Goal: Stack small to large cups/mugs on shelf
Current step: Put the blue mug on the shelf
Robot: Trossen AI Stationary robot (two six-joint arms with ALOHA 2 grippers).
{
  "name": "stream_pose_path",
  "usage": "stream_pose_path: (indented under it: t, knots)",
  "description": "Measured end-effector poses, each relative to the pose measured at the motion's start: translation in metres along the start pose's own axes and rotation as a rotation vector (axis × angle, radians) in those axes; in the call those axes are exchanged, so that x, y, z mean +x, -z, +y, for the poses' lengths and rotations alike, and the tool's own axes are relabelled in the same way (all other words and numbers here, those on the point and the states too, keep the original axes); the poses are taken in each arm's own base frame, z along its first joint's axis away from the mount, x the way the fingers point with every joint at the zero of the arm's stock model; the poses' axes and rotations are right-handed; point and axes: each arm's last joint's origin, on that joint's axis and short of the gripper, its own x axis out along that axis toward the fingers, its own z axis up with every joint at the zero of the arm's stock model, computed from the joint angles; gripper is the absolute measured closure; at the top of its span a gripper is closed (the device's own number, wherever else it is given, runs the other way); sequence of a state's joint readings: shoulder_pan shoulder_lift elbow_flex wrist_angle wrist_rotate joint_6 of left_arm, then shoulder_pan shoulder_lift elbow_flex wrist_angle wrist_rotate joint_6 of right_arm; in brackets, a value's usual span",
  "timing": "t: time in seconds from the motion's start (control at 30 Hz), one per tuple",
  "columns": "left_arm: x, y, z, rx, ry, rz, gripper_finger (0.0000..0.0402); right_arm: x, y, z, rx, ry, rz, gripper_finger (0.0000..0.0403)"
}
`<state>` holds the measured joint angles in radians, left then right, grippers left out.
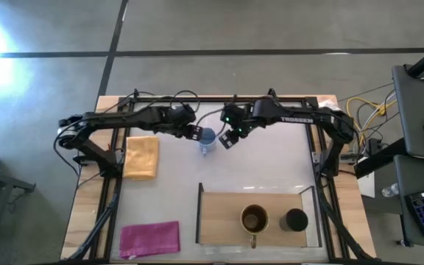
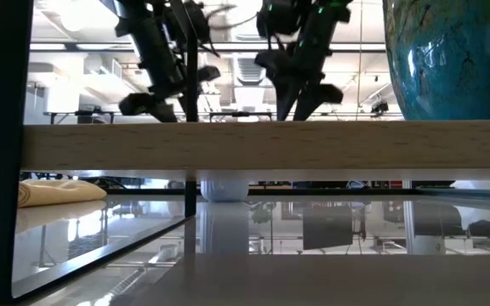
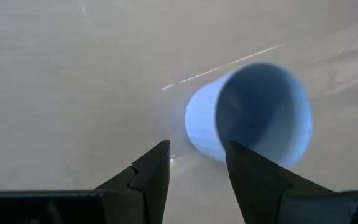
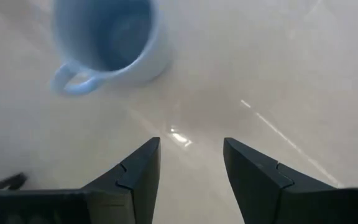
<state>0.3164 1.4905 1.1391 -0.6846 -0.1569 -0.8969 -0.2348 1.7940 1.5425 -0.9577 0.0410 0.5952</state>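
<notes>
Light blue mug (image 1: 207, 138): upright on the tabletop (image 1: 263, 162), between the 2 claws.
Left claw (image 1: 195, 132): spread, empty, just beside the mug.
Right claw (image 1: 229, 138): spread, empty, near the mug.
Shelf (image 1: 219, 217): carries brown mug (image 1: 254, 219) and black cup (image 1: 295, 219).

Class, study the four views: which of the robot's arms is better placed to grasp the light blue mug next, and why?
Probably the left. The left gripper sits open right beside the light blue mug, whose body lies just past its fingers. The right gripper is open too, but the mug sits off its line.
</notes>
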Motion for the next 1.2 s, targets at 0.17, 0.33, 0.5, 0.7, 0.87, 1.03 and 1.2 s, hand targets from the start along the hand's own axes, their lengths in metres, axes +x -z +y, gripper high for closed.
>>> stream_pose_path:
  t: [0.17,0.33,0.5,0.7,0.87,1.03,1.2]
  knots:
    - [0.016,-0.007,-0.012,-0.002,-0.027,0.013,0.0259,-0.017,0.016,0.008,-0.002,0.005,-0.035,0.0234]
    - [0.022,-0.011,-0.019,0.016,-0.022,0.021,0.0259,-0.034,0.033,0.003,0.032,0.029,-0.054,0.0234]
    - [0.032,-0.011,-0.022,0.028,-0.038,0.042,0.0259,-0.049,0.054,-0.008,0.084,0.05,-0.073,0.0234]
    - [0.052,-0.004,-0.023,0.038,-0.051,0.122,0.0259,-0.06,0.081,-0.028,0.179,0.071,-0.108,0.0234]
    - [0.059,-0.006,-0.027,0.039,-0.056,0.126,0.0263,-0.062,0.101,-0.047,0.26,0.077,-0.114,0.0234]
    - [0.058,-0.007,-0.027,0.034,-0.064,0.109,0.0299,-0.06,0.121,-0.062,0.339,0.079,-0.109,0.0234]
    - [0.055,-0.008,-0.027,0.032,-0.059,0.105,0.0374,-0.058,0.136,-0.07,0.384,0.071,-0.108,0.0234]
